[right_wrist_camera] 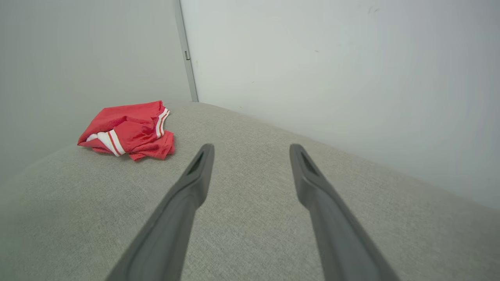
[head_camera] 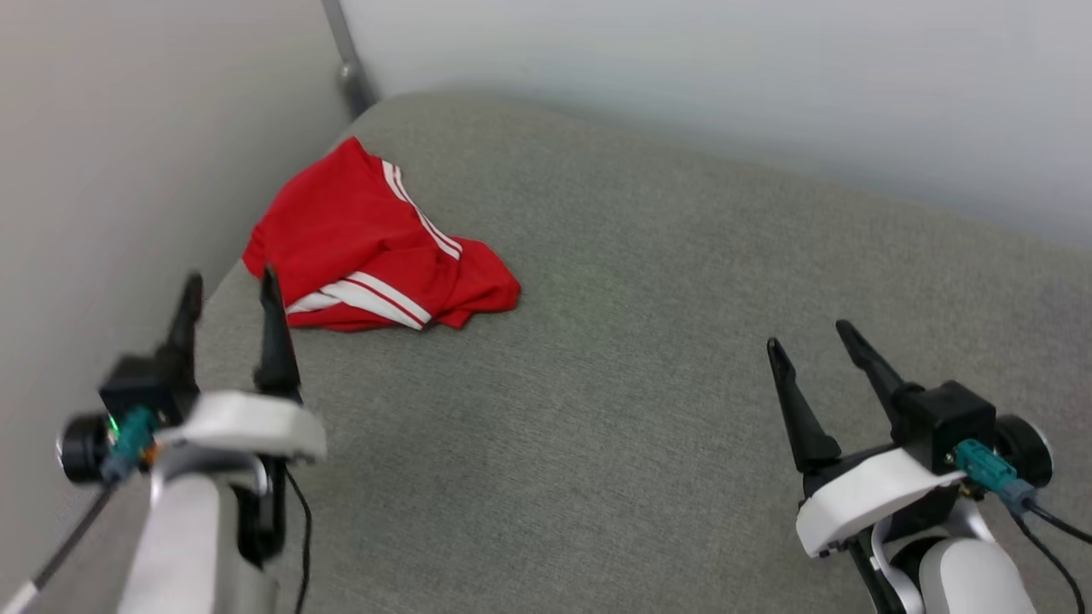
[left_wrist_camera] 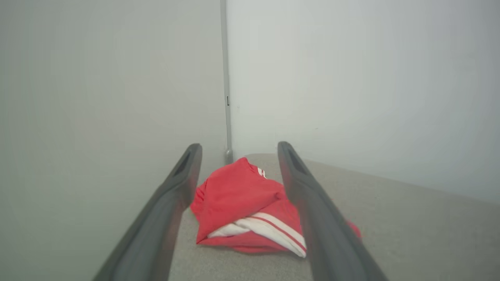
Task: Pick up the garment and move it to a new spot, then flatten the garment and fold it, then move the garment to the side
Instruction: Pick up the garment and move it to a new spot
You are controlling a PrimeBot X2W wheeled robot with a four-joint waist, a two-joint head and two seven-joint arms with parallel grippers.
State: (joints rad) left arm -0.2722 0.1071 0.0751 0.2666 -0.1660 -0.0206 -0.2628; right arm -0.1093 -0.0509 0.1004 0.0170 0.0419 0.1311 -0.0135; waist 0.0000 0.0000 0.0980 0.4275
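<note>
Red garment lies crumpled on the grey fabric surface.

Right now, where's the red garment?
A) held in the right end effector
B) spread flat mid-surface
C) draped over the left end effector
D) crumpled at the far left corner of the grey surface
D: the garment lies bunched at the far left corner of the grey surface, ahead of the open left end effector; the right end effector is open and empty too.

Red garment w/ white stripes
</note>
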